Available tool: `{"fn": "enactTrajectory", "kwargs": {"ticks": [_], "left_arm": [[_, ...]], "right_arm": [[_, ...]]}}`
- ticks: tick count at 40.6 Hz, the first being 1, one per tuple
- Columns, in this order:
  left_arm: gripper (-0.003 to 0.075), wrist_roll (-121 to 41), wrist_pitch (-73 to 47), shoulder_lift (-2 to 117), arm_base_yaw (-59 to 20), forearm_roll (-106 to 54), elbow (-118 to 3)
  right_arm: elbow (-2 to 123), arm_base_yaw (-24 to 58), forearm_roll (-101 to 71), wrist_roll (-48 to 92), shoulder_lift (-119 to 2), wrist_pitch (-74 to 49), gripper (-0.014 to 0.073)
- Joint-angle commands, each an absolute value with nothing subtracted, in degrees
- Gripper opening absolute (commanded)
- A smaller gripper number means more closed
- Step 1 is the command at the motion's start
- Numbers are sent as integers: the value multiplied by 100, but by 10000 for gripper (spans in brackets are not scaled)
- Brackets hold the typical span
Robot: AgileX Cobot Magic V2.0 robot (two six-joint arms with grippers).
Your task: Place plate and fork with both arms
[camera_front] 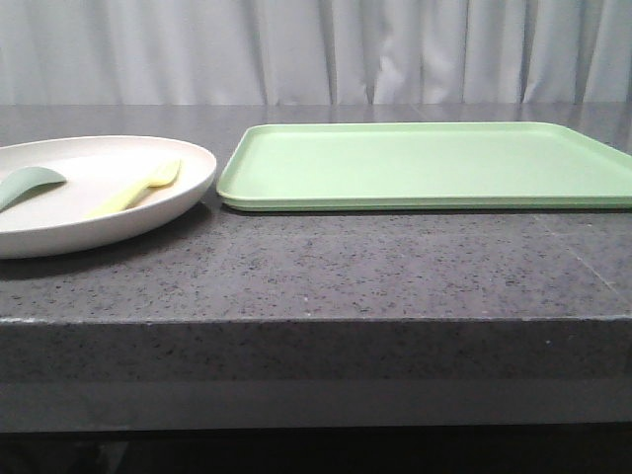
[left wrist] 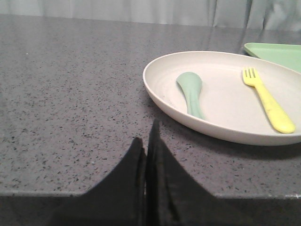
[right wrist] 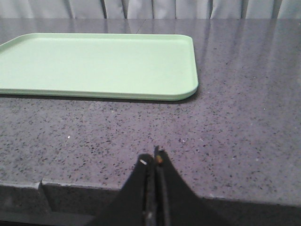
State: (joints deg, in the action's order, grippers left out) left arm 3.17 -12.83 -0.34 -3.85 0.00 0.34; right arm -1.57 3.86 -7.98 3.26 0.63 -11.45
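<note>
The cream-white plate [camera_front: 118, 212] sits at the left of the dark stone table; it also shows in the left wrist view [left wrist: 155, 89]. On it lies the pale-yellow fork [camera_front: 133, 190], seen too in the left wrist view [left wrist: 268, 101], beside a grey-green spoon [camera_front: 30, 184] [left wrist: 191, 92]. My left gripper [left wrist: 146, 134] is shut and empty, low at the table's front edge, short of the plate's near rim. My right gripper [right wrist: 154, 157] is shut and empty at the front edge, short of the tray. Neither gripper shows in the front view.
A rectangular light-green tray [camera_front: 425, 163] lies flat right of the plate, its near corner close to the plate's rim; it shows in the right wrist view [right wrist: 99, 66] and partly in the left wrist view [left wrist: 277, 52]. A white curtain [camera_front: 316, 49] hangs behind the table.
</note>
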Motion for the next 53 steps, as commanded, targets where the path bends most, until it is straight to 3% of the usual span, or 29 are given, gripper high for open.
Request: {"fn": "enactTrajectory", "kwargs": {"ticks": [1, 24, 40, 47, 53], "left_arm": [[-18, 344, -809, -146, -376, 0, 49], [-18, 344, -471, -146, -376, 0, 49], [-18, 344, 636, -146, -376, -721, 49], [-18, 344, 1041, -146, -376, -955, -326], [-18, 296, 699, 124, -376, -127, -1112]], "right_arm": [[-136, 352, -732, 331, 165, -672, -69], [-136, 352, -732, 331, 165, -666, -69], [-95, 352, -738, 331, 165, 0, -69], [382, 352, -738, 331, 165, -46, -69], [1304, 352, -979, 221, 35, -768, -59]]}}
